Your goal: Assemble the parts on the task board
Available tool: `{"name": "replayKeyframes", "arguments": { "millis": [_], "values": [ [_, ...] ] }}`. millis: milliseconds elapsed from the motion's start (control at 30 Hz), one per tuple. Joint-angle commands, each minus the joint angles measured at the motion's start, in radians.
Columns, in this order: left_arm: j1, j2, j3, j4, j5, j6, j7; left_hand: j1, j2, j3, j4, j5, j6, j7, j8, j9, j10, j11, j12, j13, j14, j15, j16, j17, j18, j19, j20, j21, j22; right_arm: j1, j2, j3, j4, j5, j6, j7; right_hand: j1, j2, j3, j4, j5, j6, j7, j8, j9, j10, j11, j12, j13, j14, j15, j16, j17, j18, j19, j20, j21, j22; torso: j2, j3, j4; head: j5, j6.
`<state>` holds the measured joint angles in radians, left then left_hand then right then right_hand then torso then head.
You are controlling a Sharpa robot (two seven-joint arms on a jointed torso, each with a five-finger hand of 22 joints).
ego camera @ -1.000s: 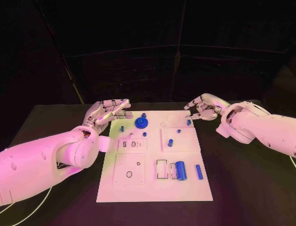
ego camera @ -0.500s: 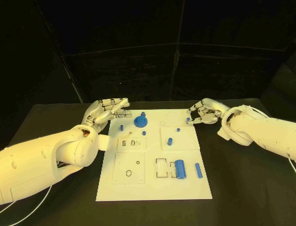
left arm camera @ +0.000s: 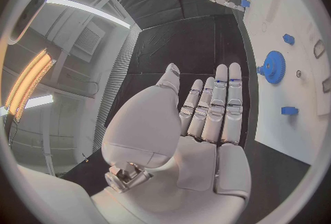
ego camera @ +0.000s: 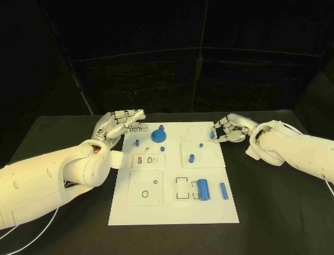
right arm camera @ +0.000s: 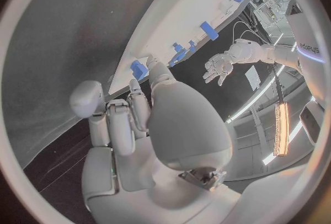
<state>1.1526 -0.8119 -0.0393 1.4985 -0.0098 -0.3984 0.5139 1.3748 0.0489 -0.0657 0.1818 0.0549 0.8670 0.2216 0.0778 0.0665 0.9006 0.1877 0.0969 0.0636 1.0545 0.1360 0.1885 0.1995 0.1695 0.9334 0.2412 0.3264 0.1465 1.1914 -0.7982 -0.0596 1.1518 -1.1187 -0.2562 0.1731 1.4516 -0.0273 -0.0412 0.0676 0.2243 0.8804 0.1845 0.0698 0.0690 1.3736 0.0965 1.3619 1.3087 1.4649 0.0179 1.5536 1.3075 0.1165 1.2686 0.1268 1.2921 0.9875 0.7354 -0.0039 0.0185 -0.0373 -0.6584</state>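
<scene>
A black table [ego camera: 281, 212] stands before a dark curtain wall [ego camera: 174, 79], its panels meeting in a seam toward 12 o'clock. Long strip lights [left arm camera: 27, 83] glow on a ceiling with a vent [left arm camera: 88, 42].

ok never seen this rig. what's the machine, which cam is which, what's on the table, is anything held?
It is a two-armed robot with silver many-fingered hands, at a black table. The wide picture comes from a camera on its head, looking down. The two round pictures come from fisheye cameras at the wrists, each behind that arm's own hand.

On the table lies the white task board with small blue parts: a gear at the far end, a cylinder and a bar nearer the robot.

The left hand hovers at the board's far left corner, fingers straight and apart, holding nothing. The right hand is at the far right edge, fingers curled by a small blue peg; whether it grips the peg is unclear.
</scene>
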Motion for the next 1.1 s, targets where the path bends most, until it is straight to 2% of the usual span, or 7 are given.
{"name": "replayKeyframes", "arguments": {
  "millis": [33,533,900,1100],
  "values": [
    [0.001,0.002,0.001,0.000,-0.005,0.012,0.006,0.002,0.007,0.000,-0.004,0.005,0.005,0.000,-0.004,-0.001,-0.001,0.003,-0.004,-0.001,-0.004,0.002,-0.006,0.002,0.011,0.003,0.001,-0.004,-0.001,-0.001,0.005,0.000,-0.006,-0.011,0.003,-0.002,0.000,0.016,0.002,-0.006,-0.010,0.019,-0.004,0.012,0.003,0.005,-0.003,0.003,0.039,0.095,0.000,0.000,0.218,-0.004,0.000,-0.002,0.000,0.003,0.000,0.0001,0.0021,-0.001,-0.001],
    [0.001,0.002,0.001,-0.002,-0.005,0.012,0.005,0.002,0.007,0.000,-0.004,0.005,0.005,0.000,-0.004,-0.001,-0.001,0.003,-0.004,-0.001,-0.004,0.002,-0.006,0.002,0.011,0.003,0.001,-0.004,-0.001,-0.006,0.025,0.000,-0.030,-0.010,-0.011,-0.001,-0.006,0.080,0.033,-0.007,-0.060,0.098,-0.024,0.043,0.006,0.031,-0.022,0.025,0.062,0.098,-0.016,0.003,0.228,-0.007,0.010,-0.016,0.009,0.017,0.000,0.0000,0.0016,-0.001,-0.003],
    [0.001,0.002,0.001,-0.002,-0.005,0.012,0.002,0.003,0.008,0.001,-0.005,0.005,0.005,0.001,-0.005,-0.001,-0.001,0.003,-0.005,-0.001,-0.005,0.002,-0.008,0.002,0.011,0.002,0.001,-0.005,-0.002,-0.006,0.028,0.000,-0.039,-0.008,-0.013,-0.001,-0.001,0.096,0.054,-0.015,-0.084,0.118,-0.031,0.046,0.004,0.037,-0.028,0.030,0.068,0.099,-0.021,0.005,0.232,-0.008,0.014,-0.022,0.012,0.022,-0.001,0.0000,0.0004,0.000,-0.005],
    [0.001,0.002,0.001,-0.002,-0.005,0.012,0.002,0.003,0.008,0.000,-0.005,0.005,0.005,0.001,-0.005,-0.001,-0.001,0.003,-0.005,-0.001,-0.005,0.002,-0.008,0.002,0.011,0.002,0.001,-0.006,-0.002,-0.006,0.032,0.000,-0.038,0.003,-0.031,0.010,0.001,0.103,0.065,-0.021,-0.088,0.142,-0.039,0.054,0.006,0.047,-0.034,0.039,0.078,0.100,-0.026,0.007,0.237,-0.010,0.020,-0.025,0.017,0.032,-0.001,0.0003,0.0012,-0.004,-0.007]
  ]
}}
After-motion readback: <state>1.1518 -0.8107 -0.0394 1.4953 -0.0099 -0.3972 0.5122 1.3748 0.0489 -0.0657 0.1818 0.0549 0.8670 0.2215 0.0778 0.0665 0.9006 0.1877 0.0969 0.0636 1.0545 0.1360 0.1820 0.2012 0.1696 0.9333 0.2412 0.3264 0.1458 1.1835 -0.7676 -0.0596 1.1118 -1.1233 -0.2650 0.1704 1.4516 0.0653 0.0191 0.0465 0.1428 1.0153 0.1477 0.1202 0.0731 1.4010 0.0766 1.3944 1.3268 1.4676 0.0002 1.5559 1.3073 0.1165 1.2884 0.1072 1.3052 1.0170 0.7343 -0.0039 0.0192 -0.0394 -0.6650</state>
